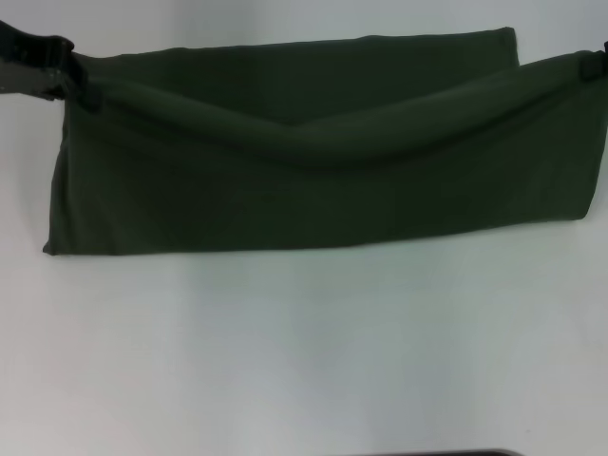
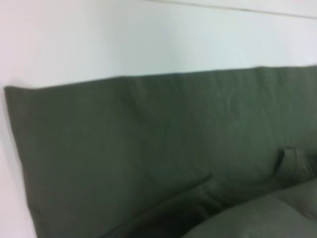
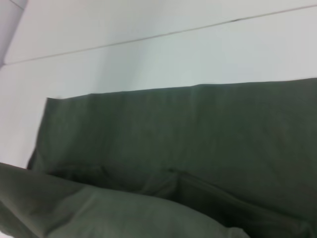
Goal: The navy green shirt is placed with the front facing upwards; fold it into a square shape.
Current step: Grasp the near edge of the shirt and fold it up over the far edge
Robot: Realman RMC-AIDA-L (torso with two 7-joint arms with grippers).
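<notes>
The navy green shirt point(image 1: 313, 180) lay across the white worktop point(image 1: 304, 351) as a long band, its upper layer lifted and sagging mid-span. The left tool point(image 1: 81, 81), at ten o'clock, pinched one corner; the right tool point(image 1: 600, 65), at two o'clock, pinched the other corner. Uneven pulling could probably skew the fold or slip a corner free. No lettering or label showed.

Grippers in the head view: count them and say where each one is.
2. The left gripper pinches the shirt at its far left corner; the right gripper holds its far right corner, mostly cut off by the picture's edge.
</notes>
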